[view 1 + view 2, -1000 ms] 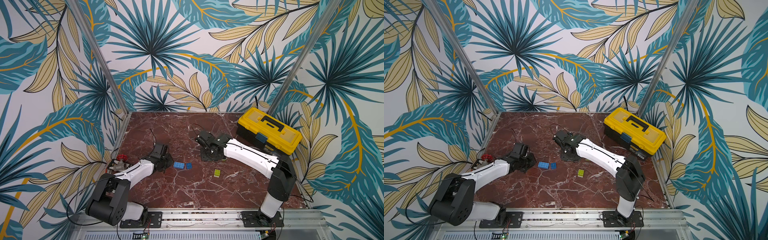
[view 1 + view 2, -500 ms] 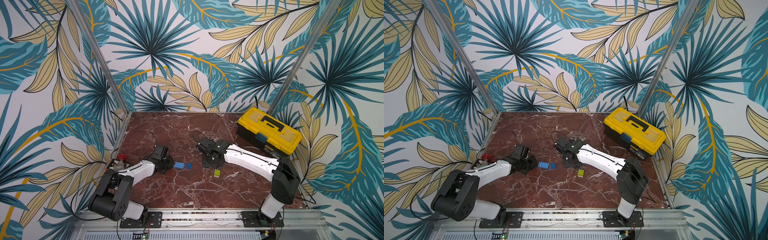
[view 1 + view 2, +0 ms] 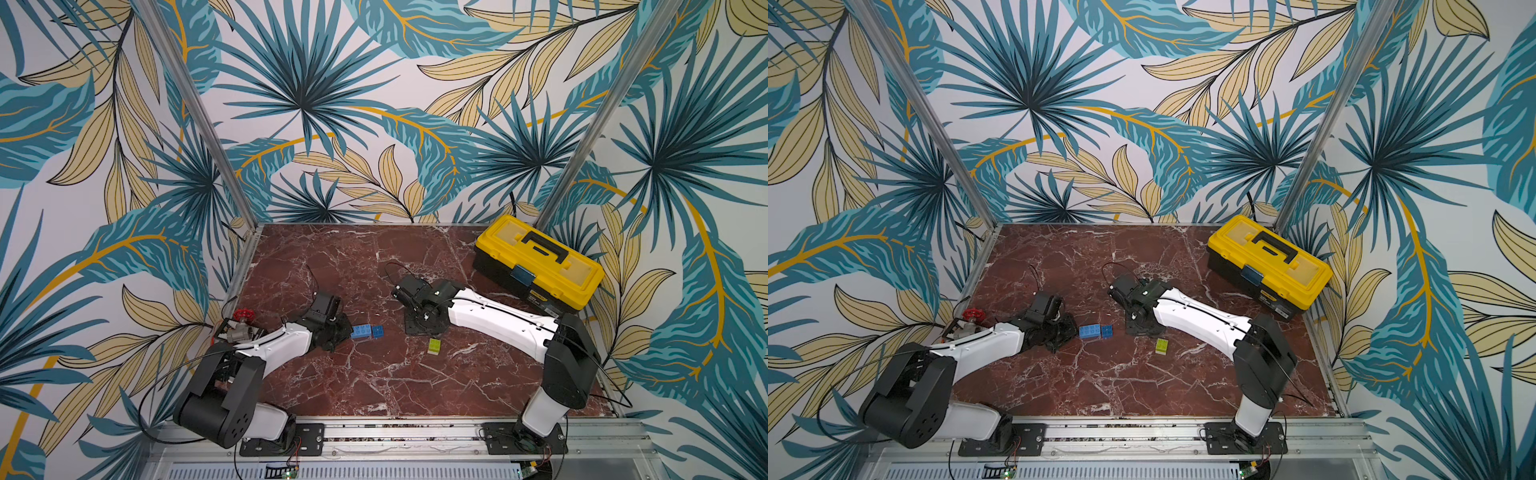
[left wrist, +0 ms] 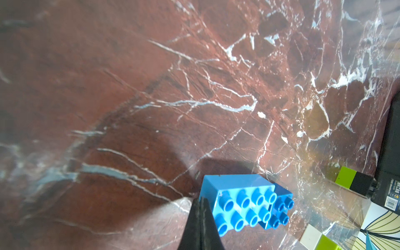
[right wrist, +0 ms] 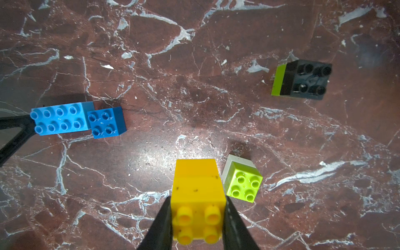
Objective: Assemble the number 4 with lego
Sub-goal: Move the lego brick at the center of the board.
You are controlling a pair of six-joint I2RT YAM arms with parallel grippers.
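Roughly at the middle of the table, taking 12 o'clock as the back wall in both top views, the lego lay in four separate groups. A light-blue brick and a dark-blue brick sat studs up and touching end to end, the dark one at 3 o'clock of the light one. The left gripper had its jaws pressed together on nothing, and its tip rested against the light-blue brick's 9 o'clock end.

At 4 o'clock of the blue pair, near but apart, a green brick stood on a white brick. The right gripper hung at about 11 o'clock of that pair. Its jaws were clamped on the sides of a yellow stack, two bricks deep, with the studs toward the wrist camera. Both top views hid the stack under the wrist, and whether its foot touched the table could not be told.

A black brick joined to a second green brick showed only in the wrist views, well apart from the others. The toolbox stood shut in the 2 o'clock corner. A red valve sat at the 9 o'clock edge.
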